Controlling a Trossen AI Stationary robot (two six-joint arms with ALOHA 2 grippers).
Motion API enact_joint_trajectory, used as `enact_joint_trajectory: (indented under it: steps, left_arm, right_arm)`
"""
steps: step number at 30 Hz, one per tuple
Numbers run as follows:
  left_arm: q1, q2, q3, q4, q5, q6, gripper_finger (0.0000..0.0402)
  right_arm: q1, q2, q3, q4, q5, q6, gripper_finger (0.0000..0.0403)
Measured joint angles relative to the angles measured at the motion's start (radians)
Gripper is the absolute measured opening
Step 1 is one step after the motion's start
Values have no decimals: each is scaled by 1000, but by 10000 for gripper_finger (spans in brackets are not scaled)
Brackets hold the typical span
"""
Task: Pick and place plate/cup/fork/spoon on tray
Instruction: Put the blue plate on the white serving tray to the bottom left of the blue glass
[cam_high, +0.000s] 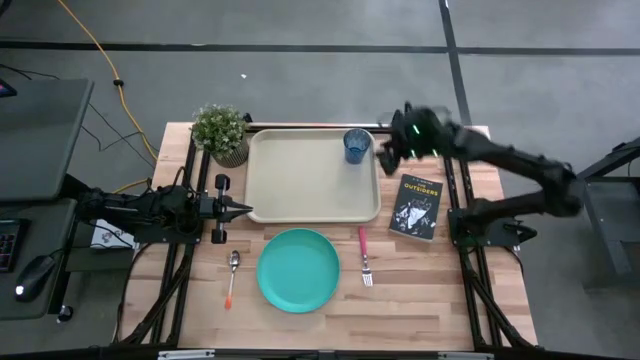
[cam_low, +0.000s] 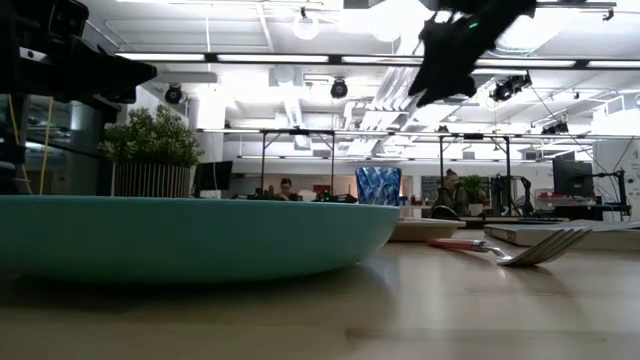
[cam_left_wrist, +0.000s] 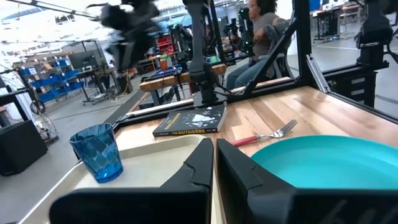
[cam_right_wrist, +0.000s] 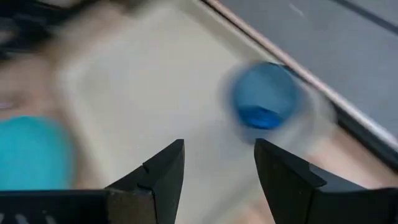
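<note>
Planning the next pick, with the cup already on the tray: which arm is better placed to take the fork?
Right, probably. The fork lies on the right of the plate, on the right arm's side near its base. The right gripper is open and empty beside the cup. The left gripper, shut, would have to cross the plate.

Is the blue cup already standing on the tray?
Yes, in the high view the cup stands upright inside the tray, at its far right corner.

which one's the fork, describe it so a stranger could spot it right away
Start at the beige tray; the turquoise plate lies on the wood just outside its long edge. The fork lies between that plate and the dark book. Its red-pink handle distinguishes it from the orange-handled spoon.
</note>
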Motion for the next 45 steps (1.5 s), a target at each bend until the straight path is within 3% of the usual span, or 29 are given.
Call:
enact_joint_trajectory:
  steps: [3,7,12,25,36,41,45]
  left_arm:
    - [0,0,0,0,0,0,3]
    - [0,0,0,0,0,0,3]
    - [0,0,0,0,0,0,3]
    - [0,0,0,2,0,0,3]
    - [0,0,0,100,0,-5,3]
    - [-3,8,0,245,0,-164,10]
    - [-24,71,12,290,-10,-283,52]
  right_arm:
    - [102,-160,-211,273,-37,24,186]
    - [208,-320,-426,626,-12,25,186]
    - [272,-423,-557,836,13,-18,186]
    - [434,-345,-572,863,17,-104,186]
    - [491,-294,-572,869,31,-120,186]
    - [492,-289,-572,870,31,-115,186]
    - [492,-289,-572,875,31,-115,186]
